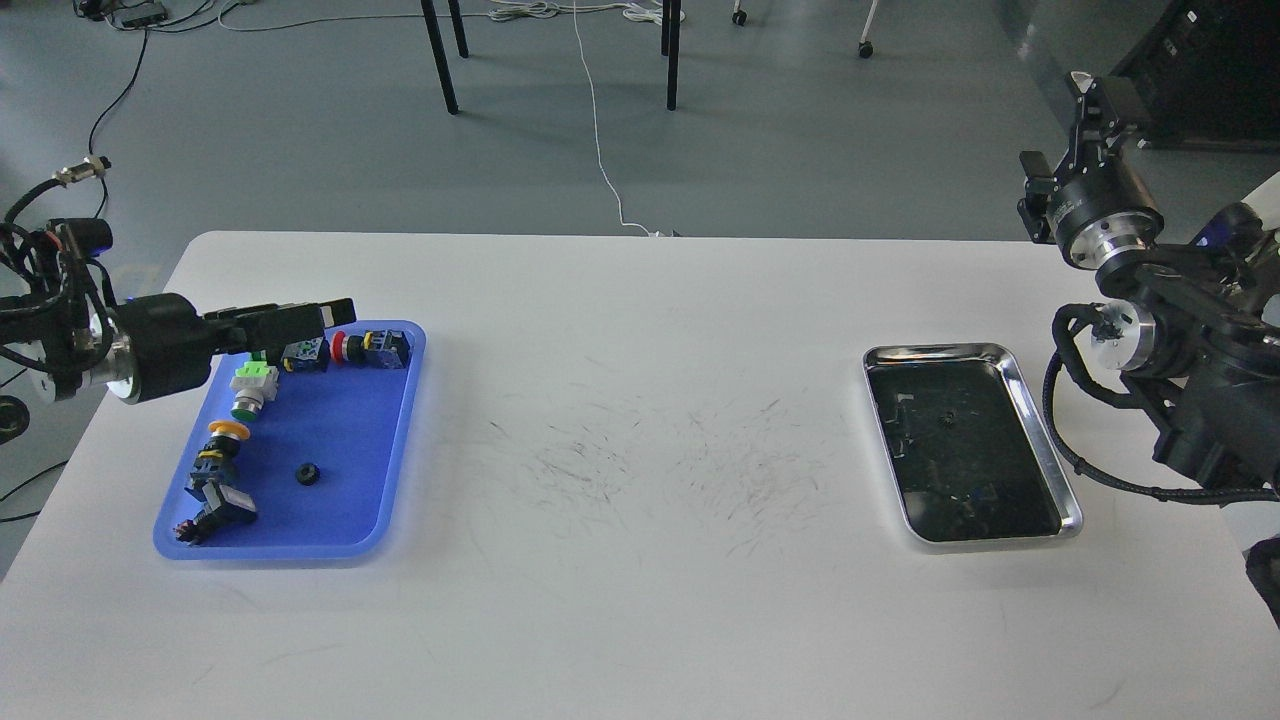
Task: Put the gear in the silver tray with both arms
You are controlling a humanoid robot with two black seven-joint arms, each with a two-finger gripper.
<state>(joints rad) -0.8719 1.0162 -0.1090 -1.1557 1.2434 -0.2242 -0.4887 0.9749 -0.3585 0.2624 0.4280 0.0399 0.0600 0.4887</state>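
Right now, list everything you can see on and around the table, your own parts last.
table: one, white, scuffed in the middle
blue tray: one, table's left
push-button switches: five, mixed colours, in blue tray
gear: one, black, in blue tray
silver tray: one, table's right
small gear: one, dark, in silver tray
cable: one, white, on floor beyond
left gripper: black, over blue tray's far edge
right gripper: black, raised, right of table

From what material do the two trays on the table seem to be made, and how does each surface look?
The silver tray looks like polished metal, perhaps stainless steel: its raised rim shines bright and its dark bottom mirrors the room. The blue tray looks like plastic: an even saturated blue with soft rounded edges and only a faint sheen, without mirror reflections.
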